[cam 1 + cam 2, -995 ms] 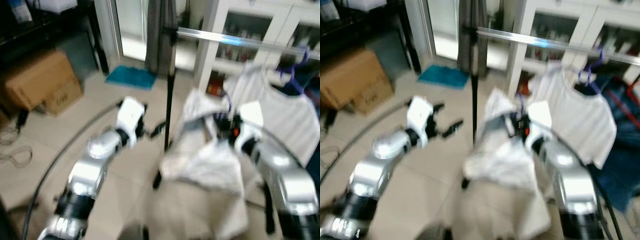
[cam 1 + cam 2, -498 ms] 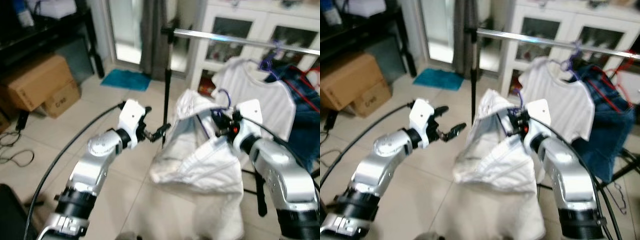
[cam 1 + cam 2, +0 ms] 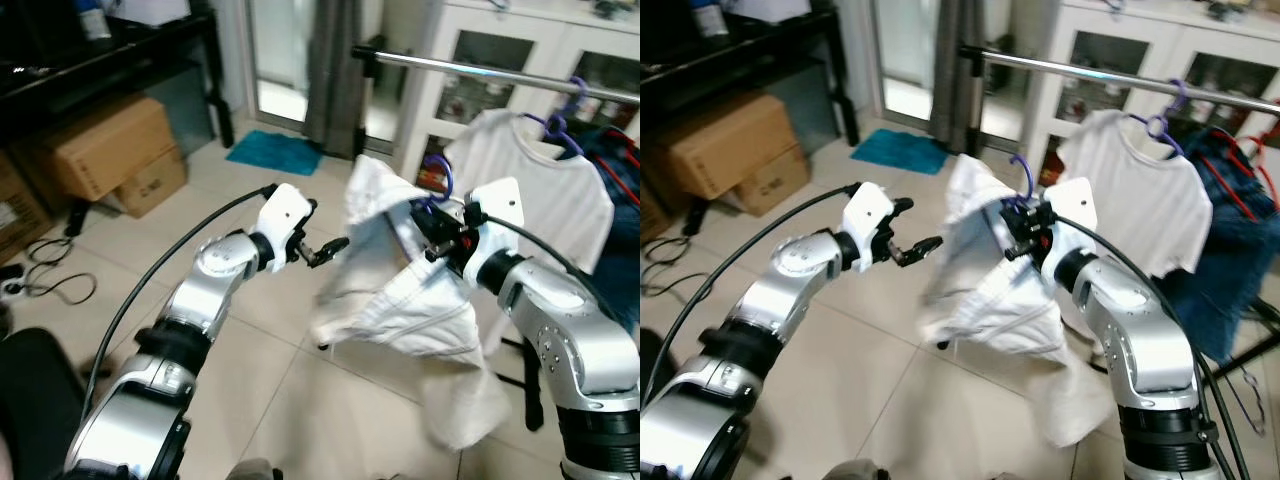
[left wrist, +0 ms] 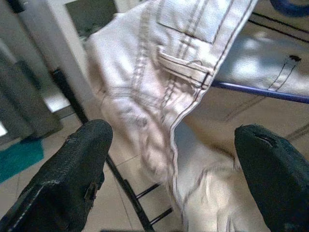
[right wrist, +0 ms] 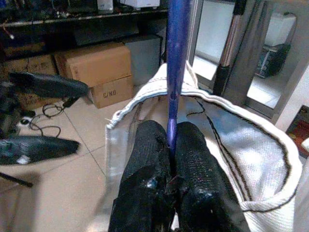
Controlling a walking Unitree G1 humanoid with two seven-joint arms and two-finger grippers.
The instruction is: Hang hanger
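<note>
Pale tiled floor underfoot; two brown cardboard boxes sit on it at left, a small teal mat by the doorway, and what may be loose black cables beside them.

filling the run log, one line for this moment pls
right gripper shut on purple hanger | white trousers hang from it | left gripper open beside them | rail above

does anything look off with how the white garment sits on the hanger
Yes. The white garment is bunched and lopsided on the purple hanger, with one end trailing low toward the floor. The right gripper pinches the hanger's stem; the left gripper is open beside the cloth.
</note>
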